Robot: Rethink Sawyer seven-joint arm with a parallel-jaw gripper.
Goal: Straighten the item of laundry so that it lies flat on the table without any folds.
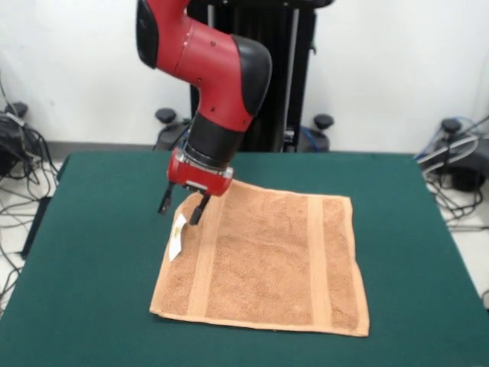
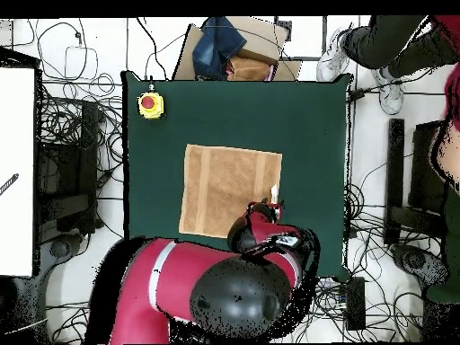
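Note:
The orange-tan towel [image 1: 263, 256] lies spread on the dark green table [image 1: 99, 252], with two flat woven bands running front to back and a white tag [image 1: 177, 235] on its left edge. It looks nearly flat, and I see no large fold. My gripper [image 1: 182, 208] hangs just above the towel's far left corner, fingers [image 1: 164, 203] apart and empty. In the overhead view the towel [image 2: 225, 187] lies mid-table with its tag [image 2: 274, 191] on the right edge. There my red arm [image 2: 260, 229] covers the near right corner.
A yellow box with a red button [image 2: 150, 104] sits on the table's far left corner in the overhead view. A cardboard box with blue cloth [image 2: 229, 45] and a person's legs [image 2: 377, 45] lie beyond the far edge. Cables run around the table.

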